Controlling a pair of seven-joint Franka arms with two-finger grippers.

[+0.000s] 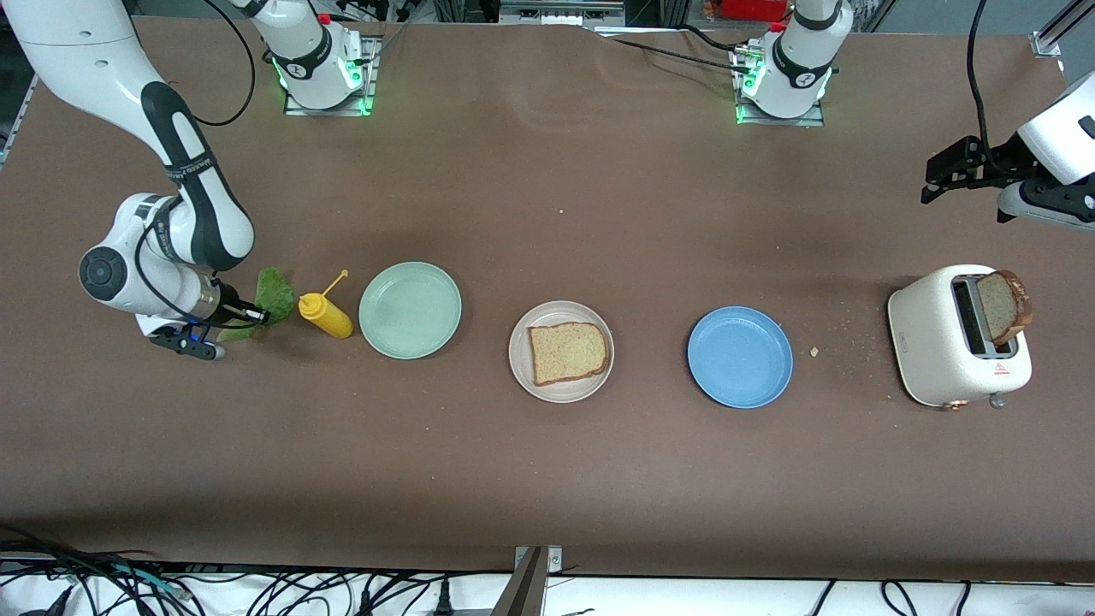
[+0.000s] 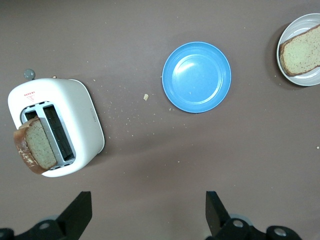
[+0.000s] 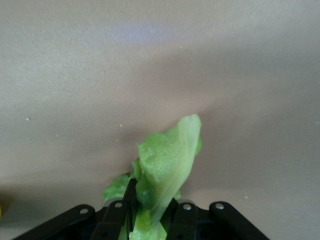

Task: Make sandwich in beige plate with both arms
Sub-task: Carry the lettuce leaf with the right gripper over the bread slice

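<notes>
Beige plate (image 1: 523,370) w/ bread slice (image 1: 568,352) only.

Even overhead light gives soft shadows on the brown table (image 1: 547,197); the lettuce leaf (image 3: 167,165) looks slightly blurred close up.

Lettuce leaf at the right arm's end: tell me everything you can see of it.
The lettuce leaf is bright green, crinkled and glossy, paler along its rib. It stands bunched between the closed fingers of the right pincer, low at the table, beside the yellow squeeze bottle, toward the right arm's end. Whether it is lifted clear cannot be told.
</notes>
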